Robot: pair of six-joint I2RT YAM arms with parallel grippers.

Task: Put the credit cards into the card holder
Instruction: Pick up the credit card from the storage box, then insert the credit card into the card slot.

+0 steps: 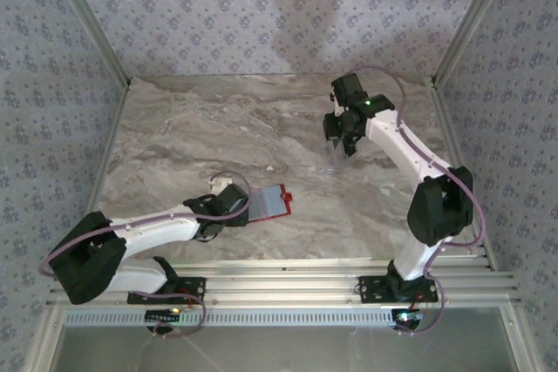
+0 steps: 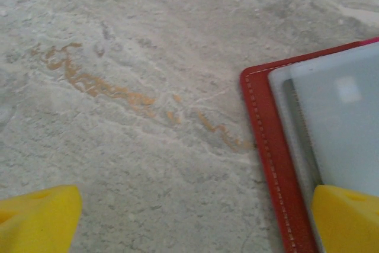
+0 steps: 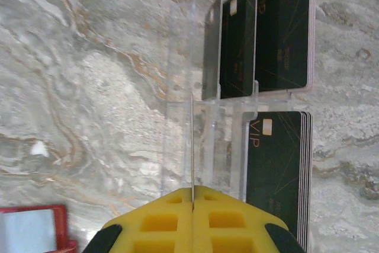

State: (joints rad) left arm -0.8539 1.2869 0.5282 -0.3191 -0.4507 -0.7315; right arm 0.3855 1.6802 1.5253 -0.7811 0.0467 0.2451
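Two claws, two jobs. On the far right of the bench [image 1: 192, 128], the right claw [image 3: 192, 197] is pressed together on what looks like a single credit card [image 3: 192, 146]. The card shows edge-on, as a thin line poking out from between the yellow pads, right at the clear stand [image 3: 177, 105].

The card holder [image 1: 268, 202] is well apart from that claw. In the top view it's off to the left and closer to the arm bases, and in the right wrist view it's down in the bottom-left corner. So I'd guess the card has to travel that way. It lies open, pockets up, long axis roughly left-right, with the snap tab [image 1: 286, 200] on the end facing the right arm.

Way nearer is the left claw [image 2: 190, 222], spread wide, with one finger [image 2: 346, 217] over the pocket side and the other over bare bench. Can't tell if it's touching.

Contents:
- **Stand:** a stack of cards [image 3: 275, 170] in the near slot, and a few more cards [image 3: 284, 28] standing in the far one.
- **Holder:** there's a dark strip under the cloudy pocket, but I can't tell if it's a card.
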